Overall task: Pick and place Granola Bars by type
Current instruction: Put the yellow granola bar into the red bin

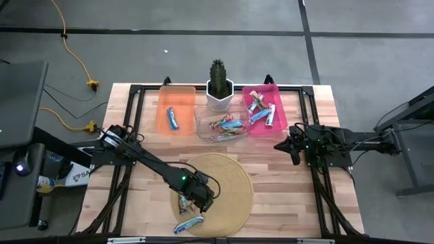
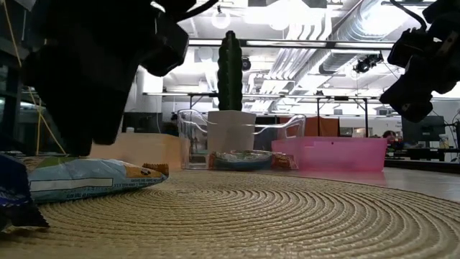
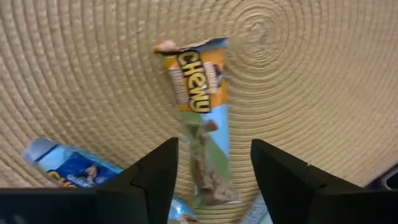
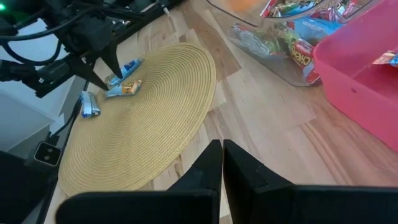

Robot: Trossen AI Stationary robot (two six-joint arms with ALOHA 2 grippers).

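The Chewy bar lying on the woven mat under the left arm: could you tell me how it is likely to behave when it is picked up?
The Chewy bar looks thin and flat in a glossy wrapper, so it is probably light and may slip between the left gripper's open fingers. The wrapper ends look crimped and may bend. Lying flat on the woven mat, it should not roll.

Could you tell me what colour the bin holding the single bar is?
The bin is orange, clearest in the high view.
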